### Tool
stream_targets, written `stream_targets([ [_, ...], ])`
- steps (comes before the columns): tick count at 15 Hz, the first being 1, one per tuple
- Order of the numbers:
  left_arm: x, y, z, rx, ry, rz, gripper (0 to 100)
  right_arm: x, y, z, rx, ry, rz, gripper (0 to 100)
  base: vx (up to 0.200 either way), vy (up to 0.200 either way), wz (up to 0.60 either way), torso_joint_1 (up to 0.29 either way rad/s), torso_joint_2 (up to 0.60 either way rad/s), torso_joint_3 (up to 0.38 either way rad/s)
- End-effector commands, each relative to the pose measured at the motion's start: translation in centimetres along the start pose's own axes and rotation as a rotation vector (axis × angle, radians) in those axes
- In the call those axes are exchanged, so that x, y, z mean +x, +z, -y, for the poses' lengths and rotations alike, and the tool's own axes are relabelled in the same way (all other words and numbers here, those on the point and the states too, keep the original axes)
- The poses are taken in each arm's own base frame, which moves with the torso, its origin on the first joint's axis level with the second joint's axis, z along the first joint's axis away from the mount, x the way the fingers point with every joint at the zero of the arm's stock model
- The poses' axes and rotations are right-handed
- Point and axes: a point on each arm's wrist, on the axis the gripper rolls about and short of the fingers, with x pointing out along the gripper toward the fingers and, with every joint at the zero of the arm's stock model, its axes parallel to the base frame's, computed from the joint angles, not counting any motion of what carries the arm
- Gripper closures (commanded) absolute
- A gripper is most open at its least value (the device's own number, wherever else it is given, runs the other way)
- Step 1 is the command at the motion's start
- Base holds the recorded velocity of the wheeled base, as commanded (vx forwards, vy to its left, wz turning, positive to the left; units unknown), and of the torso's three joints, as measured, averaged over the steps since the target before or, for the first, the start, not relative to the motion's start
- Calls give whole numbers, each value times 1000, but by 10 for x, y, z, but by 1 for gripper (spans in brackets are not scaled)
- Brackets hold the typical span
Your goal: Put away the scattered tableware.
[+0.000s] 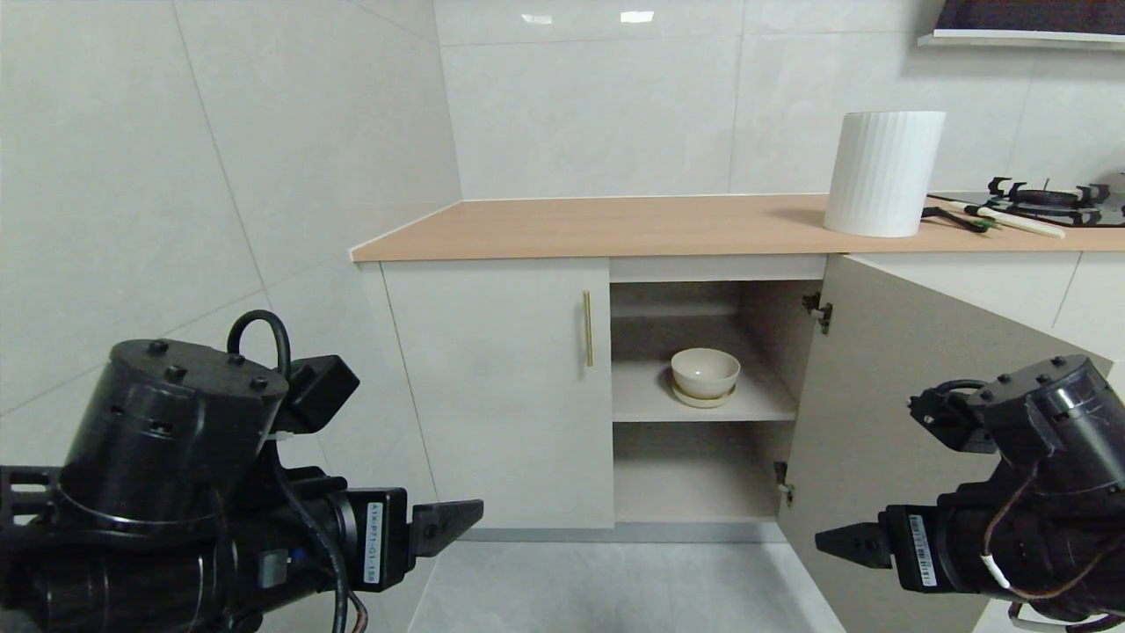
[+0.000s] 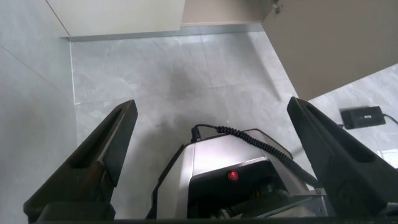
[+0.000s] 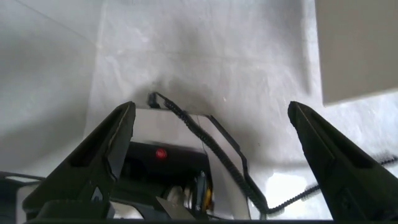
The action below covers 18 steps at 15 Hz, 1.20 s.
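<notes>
Head view — shelved bowl, wrist views — left pincer, right pincer agape

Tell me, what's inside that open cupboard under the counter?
In the cupboard, a cream bowl sits on a small plate on the upper shelf. The closed left door hides whatever lies behind it.

Bright, even light falls from overhead. Glare patches mark the wall tiles at twelve o'clock; the cabinet lies shaded inside.
</notes>
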Motion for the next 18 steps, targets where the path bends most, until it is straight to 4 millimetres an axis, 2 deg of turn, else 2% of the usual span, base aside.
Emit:
stream_targets([
  [1,0,0,0,0,0,-1,0,-2,0,0,-3,-2,-3,0,0,0,0,0,0,0],
  [5,0,0,0,0,1,2,0,-5,0,1,-6,1,2,0,0,0,0,0,0,0],
  [10,0,0,0,0,2,0,0,-26,-6,8,-82,-31,-62,0,0,-200,0,3,2,1],
  [15,0,0,0,0,2,0,0,-22,-8,10,-85,-62,-107,0,0,-200,0,-1,2,0],
  [18,-1,0,0,0,1,2,0,-8,-2,20,-45,-169,-131,0,0,-133,0,2,0,0],
])
